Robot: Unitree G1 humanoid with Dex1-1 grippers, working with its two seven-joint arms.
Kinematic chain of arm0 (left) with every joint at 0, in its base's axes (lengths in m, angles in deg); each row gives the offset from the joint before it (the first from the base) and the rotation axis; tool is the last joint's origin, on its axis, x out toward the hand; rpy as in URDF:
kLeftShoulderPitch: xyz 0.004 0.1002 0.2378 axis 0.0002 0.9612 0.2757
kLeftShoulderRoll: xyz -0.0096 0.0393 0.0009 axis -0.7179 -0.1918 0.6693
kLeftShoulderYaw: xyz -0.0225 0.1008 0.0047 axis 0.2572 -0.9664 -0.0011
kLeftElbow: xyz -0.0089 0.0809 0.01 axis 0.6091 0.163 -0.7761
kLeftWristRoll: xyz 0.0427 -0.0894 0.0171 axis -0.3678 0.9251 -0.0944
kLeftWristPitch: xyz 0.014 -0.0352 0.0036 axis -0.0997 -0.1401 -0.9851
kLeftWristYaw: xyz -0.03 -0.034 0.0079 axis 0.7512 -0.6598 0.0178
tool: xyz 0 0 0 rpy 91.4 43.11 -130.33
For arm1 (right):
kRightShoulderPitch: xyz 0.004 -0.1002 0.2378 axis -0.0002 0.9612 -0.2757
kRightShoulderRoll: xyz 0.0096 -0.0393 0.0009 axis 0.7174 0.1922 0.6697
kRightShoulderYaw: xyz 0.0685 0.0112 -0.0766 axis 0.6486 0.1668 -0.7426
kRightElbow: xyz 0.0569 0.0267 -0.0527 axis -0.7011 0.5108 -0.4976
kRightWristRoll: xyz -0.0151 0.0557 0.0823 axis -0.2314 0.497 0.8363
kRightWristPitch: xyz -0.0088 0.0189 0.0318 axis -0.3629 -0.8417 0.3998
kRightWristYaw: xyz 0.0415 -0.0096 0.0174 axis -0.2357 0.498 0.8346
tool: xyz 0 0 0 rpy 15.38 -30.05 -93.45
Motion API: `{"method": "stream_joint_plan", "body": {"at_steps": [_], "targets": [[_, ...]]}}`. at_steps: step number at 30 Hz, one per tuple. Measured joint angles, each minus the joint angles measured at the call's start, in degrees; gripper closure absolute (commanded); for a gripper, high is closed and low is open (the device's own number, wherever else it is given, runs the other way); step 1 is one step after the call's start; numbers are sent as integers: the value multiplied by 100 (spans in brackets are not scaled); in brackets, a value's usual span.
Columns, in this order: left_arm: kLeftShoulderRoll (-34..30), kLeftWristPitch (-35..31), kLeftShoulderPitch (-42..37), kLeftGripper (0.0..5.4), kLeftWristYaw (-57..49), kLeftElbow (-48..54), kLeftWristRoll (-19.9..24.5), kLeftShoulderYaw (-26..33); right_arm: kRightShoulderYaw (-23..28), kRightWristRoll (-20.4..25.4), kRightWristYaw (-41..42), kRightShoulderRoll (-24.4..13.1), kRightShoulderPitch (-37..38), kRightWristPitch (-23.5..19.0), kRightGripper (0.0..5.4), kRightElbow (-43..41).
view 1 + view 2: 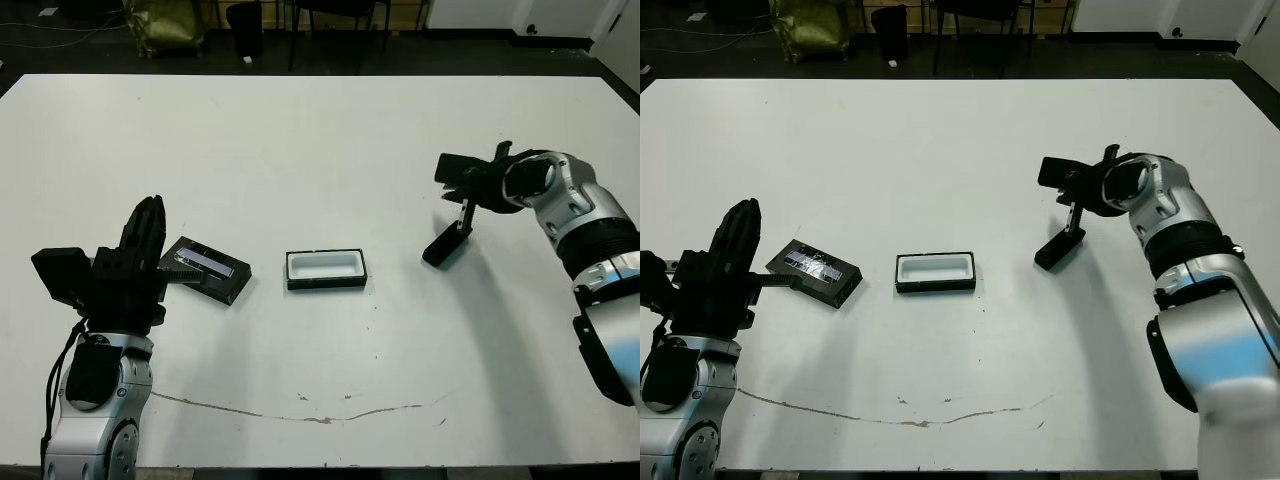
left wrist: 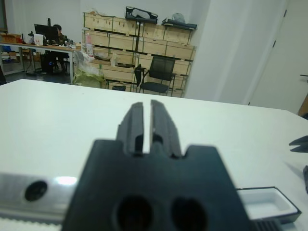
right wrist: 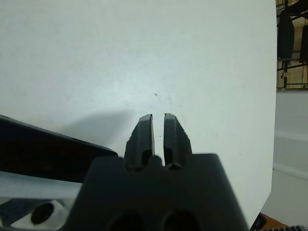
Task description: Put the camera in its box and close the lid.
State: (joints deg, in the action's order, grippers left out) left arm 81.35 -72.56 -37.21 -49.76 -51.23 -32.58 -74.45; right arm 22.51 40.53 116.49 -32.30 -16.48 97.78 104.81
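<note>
The camera (image 1: pixel 446 243), a slim black bar, lies flat on the table at the right. My right gripper (image 1: pixel 448 170) hovers just above and beyond it, shut with nothing between its fingers (image 3: pixel 146 130); the camera (image 3: pixel 48 154) shows as a dark bar beside it. Whether they touch I cannot tell. The box (image 1: pixel 326 270) lies open at the table's middle, white lining up. The lid (image 1: pixel 207 268), black with a silvery strip, lies left of the box. My left gripper (image 1: pixel 152 207) is shut and empty, close beside the lid's left end.
A thin crack line (image 1: pixel 300 415) runs across the white table near its front edge. Beyond the far edge are chairs (image 1: pixel 335 20) and a dark floor. In the left wrist view, shelves of crates (image 2: pixel 139 43) and a seated person (image 2: pixel 57 31) stand far behind.
</note>
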Motion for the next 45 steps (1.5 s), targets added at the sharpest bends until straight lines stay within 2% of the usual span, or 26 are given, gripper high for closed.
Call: {"method": "stream_joint_plan", "body": {"at_steps": [20, 38, 45], "targets": [[0, -4, 0, 540, -22, 2, -28, -2, 57, 91, 411, 0, 70, -64, 538, 98], [0, -2, 3, 540, -23, 2, -53, -5, 73, 97, 712, -303, 296, -137, 538, -231], [0, 2, 3, 540, -11, 2, -97, -3, 71, 98, 826, -415, 347, -11, 538, -232]]}}
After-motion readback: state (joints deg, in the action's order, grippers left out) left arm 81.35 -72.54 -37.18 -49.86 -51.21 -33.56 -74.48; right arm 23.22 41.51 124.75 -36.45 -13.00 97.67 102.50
